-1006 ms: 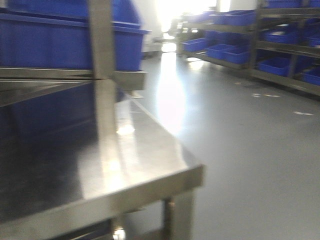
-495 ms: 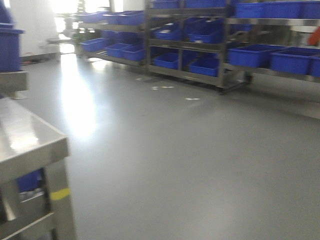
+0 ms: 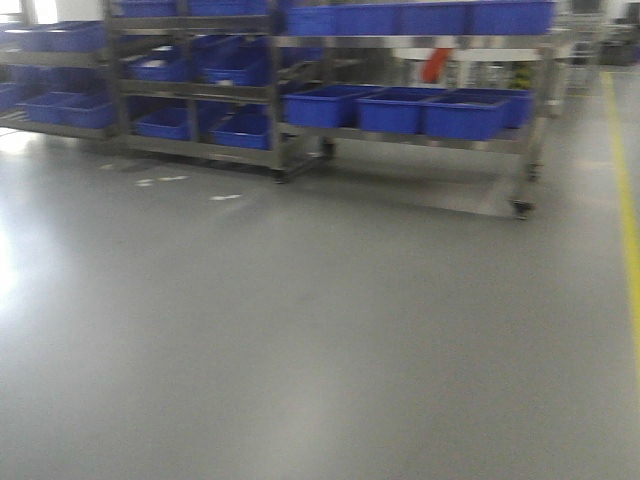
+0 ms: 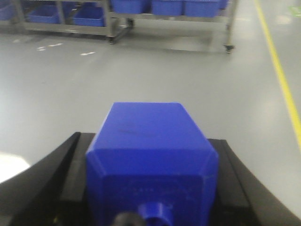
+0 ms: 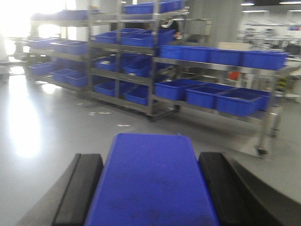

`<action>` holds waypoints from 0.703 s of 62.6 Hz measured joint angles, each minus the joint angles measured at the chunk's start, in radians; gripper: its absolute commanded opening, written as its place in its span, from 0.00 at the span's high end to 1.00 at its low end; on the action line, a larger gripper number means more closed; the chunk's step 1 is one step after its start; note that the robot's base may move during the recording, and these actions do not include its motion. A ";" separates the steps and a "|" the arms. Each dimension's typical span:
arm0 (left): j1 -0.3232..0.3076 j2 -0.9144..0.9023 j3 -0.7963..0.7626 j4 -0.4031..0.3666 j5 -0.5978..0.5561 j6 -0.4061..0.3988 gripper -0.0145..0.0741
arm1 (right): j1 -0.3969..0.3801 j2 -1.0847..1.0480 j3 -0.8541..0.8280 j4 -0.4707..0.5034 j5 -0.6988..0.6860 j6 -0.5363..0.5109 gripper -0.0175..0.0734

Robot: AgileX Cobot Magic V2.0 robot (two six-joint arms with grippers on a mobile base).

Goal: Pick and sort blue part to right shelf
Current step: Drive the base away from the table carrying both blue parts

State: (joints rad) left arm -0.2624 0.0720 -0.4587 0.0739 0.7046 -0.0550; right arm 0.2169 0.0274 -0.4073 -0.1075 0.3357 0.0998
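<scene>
In the left wrist view a blue part [image 4: 146,123], a blocky box with bevelled edges, sits between the black fingers [image 4: 70,162] of my left gripper [image 4: 149,141], which is shut on it. A second blue part [image 5: 153,183] with a flat top sits low in the middle of the right wrist view, and my right gripper [image 5: 150,157] is shut on it between black fingers [image 5: 214,181]. The right shelf [image 3: 420,135], a stainless steel rack with large blue bins [image 3: 465,115], stands across the grey floor. It also shows far ahead in both wrist views. Neither gripper shows in the front view.
More steel racks [image 3: 190,90] with blue bins run along the far left. Grey floor [image 3: 300,320] lies between me and the racks. A yellow floor line [image 3: 625,210] runs along the right. Small white marks [image 3: 225,197] dot the floor near the racks.
The front view has swung right. The steel table that filled the left has left the frame, and the racks with blue bins have come across to the top centre.
</scene>
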 measured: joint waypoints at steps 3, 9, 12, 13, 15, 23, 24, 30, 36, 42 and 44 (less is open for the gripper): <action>0.000 0.000 0.000 0.000 0.000 0.000 0.54 | 0.000 0.000 0.000 0.000 0.000 0.000 0.49; 0.000 0.000 0.000 0.000 0.000 0.000 0.54 | 0.000 0.000 0.000 0.000 0.000 0.000 0.49; 0.000 0.000 0.000 0.000 0.000 0.000 0.54 | 0.000 0.000 0.000 0.000 0.000 0.000 0.49; 0.000 0.000 0.000 0.000 0.000 0.000 0.54 | 0.000 0.000 0.000 0.000 0.000 0.000 0.49; 0.000 0.000 0.000 0.000 0.000 0.000 0.54 | 0.000 0.000 0.000 0.000 0.000 0.000 0.49; 0.000 0.000 0.000 -0.002 0.000 0.000 0.54 | 0.000 0.000 0.000 0.000 0.000 0.000 0.49; 0.000 0.000 0.000 -0.002 0.000 0.000 0.54 | 0.000 0.000 0.000 0.000 0.000 0.000 0.49; 0.000 0.000 0.000 -0.002 0.000 0.000 0.54 | 0.000 0.000 0.000 0.000 0.000 0.000 0.49; 0.000 0.000 0.000 -0.002 0.001 0.000 0.54 | 0.000 0.000 0.000 0.000 0.000 -0.001 0.49; 0.000 0.000 0.000 -0.004 0.001 0.000 0.54 | 0.000 0.000 0.000 0.000 0.000 -0.001 0.49; 0.000 0.000 0.000 -0.004 0.001 0.000 0.54 | 0.000 0.000 0.000 0.000 0.000 -0.001 0.49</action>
State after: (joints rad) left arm -0.2624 0.0720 -0.4587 0.0702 0.7054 -0.0550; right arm 0.2169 0.0274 -0.4073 -0.1075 0.3357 0.0992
